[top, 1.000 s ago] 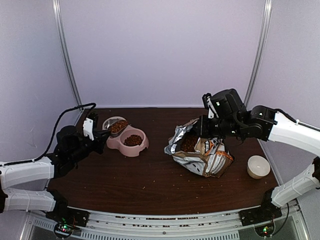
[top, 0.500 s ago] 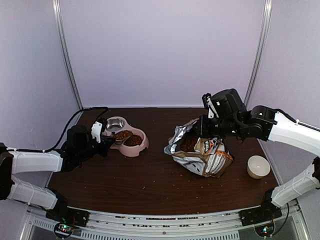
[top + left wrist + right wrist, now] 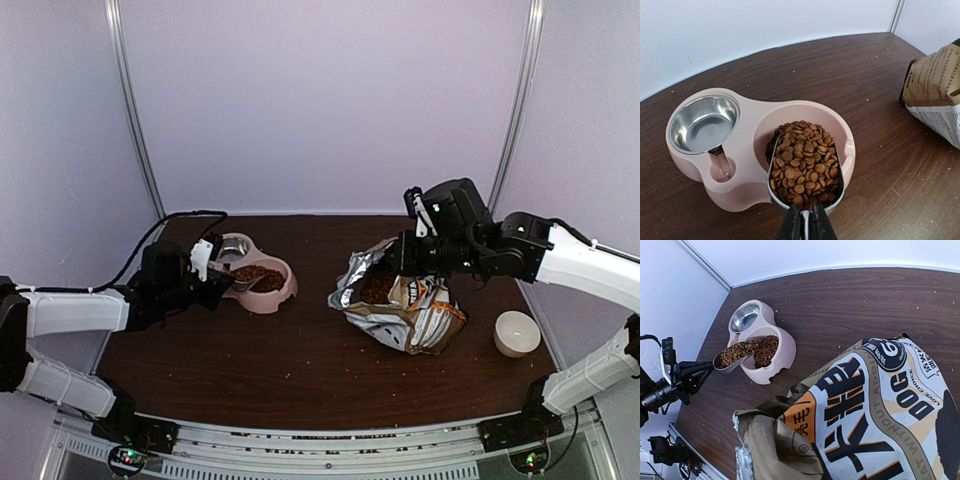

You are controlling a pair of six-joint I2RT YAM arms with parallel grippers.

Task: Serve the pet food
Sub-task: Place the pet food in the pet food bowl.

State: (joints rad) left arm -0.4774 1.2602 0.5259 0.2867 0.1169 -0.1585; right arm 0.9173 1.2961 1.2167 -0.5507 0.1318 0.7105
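From above, the left gripper [image 3: 212, 283] was closed on the handle of the scoop [image 3: 232, 281] at the pink feeder [image 3: 264, 303], and the right gripper [image 3: 404, 256] was shut, it seemed on the rim of the bag [image 3: 410, 318]; the dark wooden table [image 3: 280, 370] stood between pale walls [image 3: 320, 100]. In the left wrist view the pet food [image 3: 805, 165] lay heaped in the scoop over the partly filled basin [image 3: 840, 131], so pouring was the step in hand, and next a slow wrist tilt would be needed. The right wrist view showed small specks scattered on the table.
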